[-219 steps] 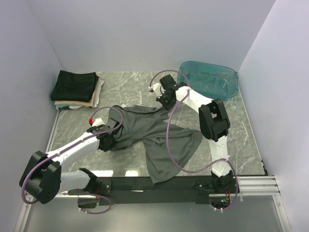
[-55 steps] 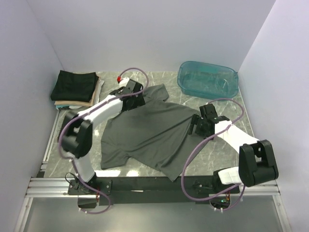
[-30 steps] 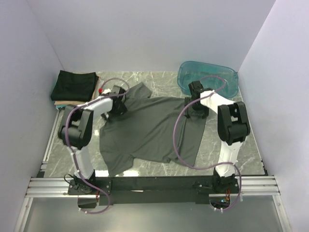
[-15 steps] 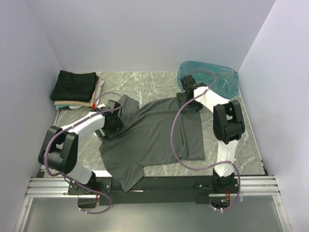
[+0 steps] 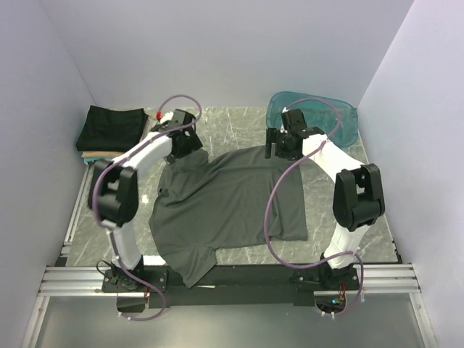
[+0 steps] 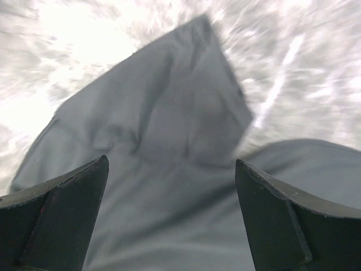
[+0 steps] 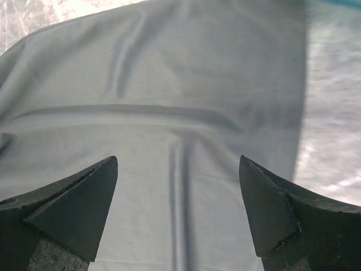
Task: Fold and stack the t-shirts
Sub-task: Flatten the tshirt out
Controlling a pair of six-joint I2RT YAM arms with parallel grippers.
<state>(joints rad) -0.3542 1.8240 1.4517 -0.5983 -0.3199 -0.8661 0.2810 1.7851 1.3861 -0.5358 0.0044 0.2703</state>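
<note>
A charcoal-grey t-shirt (image 5: 225, 203) lies spread flat on the marble table, one corner hanging over the near edge. My left gripper (image 5: 183, 143) hovers open over its far left sleeve; in the left wrist view that sleeve (image 6: 169, 113) lies between and beyond the open gripper (image 6: 171, 161). Above the shirt's far right edge my right gripper (image 5: 281, 143) is open and empty; the right wrist view shows creased grey cloth (image 7: 169, 84) under the gripper (image 7: 178, 159). A stack of folded t-shirts (image 5: 112, 129), black on top with tan and cream beneath, sits at the back left.
A translucent teal tub (image 5: 326, 119) stands at the back right, just behind the right wrist. Bare marble table (image 5: 348, 210) shows right of the shirt. Pale walls close in the left, back and right sides. A black rail (image 5: 239, 275) runs along the near edge.
Both grippers have risen at the shirt's far edge, the left one swinging up from the left sleeve. The shirt now lies flatter, its corner over the near edge.
</note>
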